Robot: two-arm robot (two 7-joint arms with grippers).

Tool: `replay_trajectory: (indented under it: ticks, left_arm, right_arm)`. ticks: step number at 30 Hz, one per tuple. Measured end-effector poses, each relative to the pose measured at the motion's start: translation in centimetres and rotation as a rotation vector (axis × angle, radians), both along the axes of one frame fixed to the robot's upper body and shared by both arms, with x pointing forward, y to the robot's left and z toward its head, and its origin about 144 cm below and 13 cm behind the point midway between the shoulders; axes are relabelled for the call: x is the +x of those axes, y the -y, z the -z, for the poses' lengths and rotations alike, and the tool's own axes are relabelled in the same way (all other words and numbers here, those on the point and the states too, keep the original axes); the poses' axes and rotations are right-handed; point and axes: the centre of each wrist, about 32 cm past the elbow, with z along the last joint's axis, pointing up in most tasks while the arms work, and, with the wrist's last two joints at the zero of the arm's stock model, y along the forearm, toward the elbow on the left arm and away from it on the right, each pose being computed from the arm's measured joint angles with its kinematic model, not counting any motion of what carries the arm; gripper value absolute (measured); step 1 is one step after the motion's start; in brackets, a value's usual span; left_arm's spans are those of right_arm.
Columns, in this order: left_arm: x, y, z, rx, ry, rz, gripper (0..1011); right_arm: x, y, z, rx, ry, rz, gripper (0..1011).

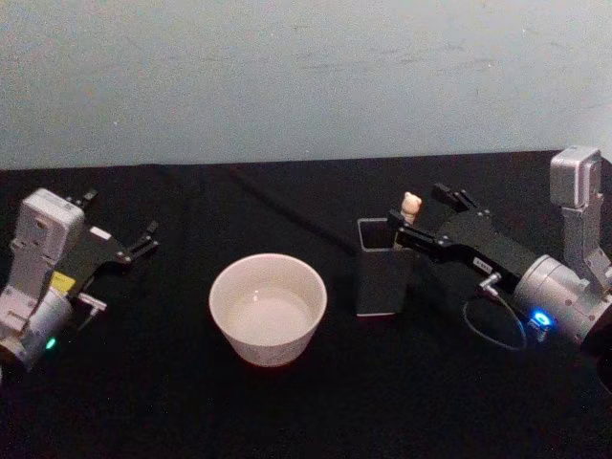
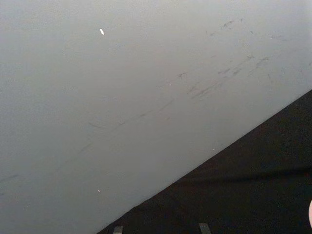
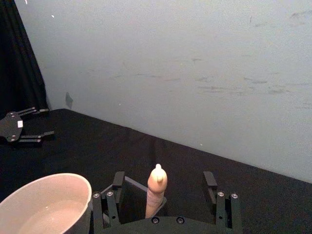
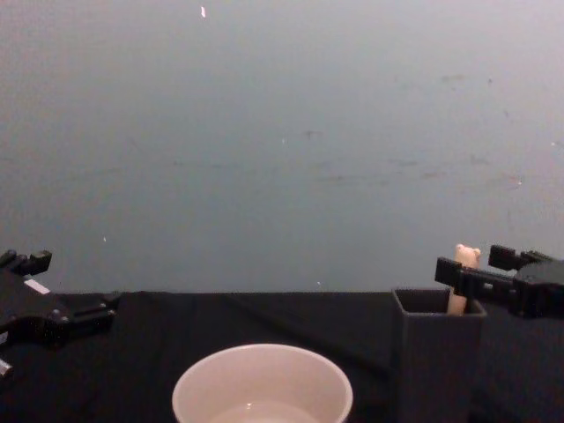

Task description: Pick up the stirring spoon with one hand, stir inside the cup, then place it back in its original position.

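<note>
The stirring spoon (image 1: 411,207) stands upright in the dark square holder (image 1: 382,273), its peach handle and bear head poking out above the mouth (image 3: 157,187) (image 4: 463,257). My right gripper (image 1: 427,222) is open and straddles the handle just above the holder, with a gap on each side (image 3: 164,181) (image 4: 476,264). The cream cup (image 1: 268,308) sits left of the holder (image 4: 436,348), holding nothing but a pale wet-looking bottom (image 4: 263,388) (image 3: 44,204). My left gripper (image 1: 120,220) rests open at the far left (image 4: 63,286).
A black cloth (image 1: 172,402) covers the table, and a pale grey wall (image 1: 306,76) rises close behind it. A loose cable loop (image 1: 492,325) hangs from my right wrist. Open tabletop lies between the cup and my left arm.
</note>
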Motion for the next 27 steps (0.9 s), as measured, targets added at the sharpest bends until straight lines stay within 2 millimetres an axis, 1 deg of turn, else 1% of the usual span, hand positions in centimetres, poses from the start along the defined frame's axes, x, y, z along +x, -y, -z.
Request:
replay_trajectory:
  ticks: [27]
  left_arm:
    - [0.0, 0.0, 0.0, 0.0, 0.0, 0.0, 1001]
  right_arm:
    - [0.22, -0.09, 0.03, 0.007, -0.015, -0.008, 1000]
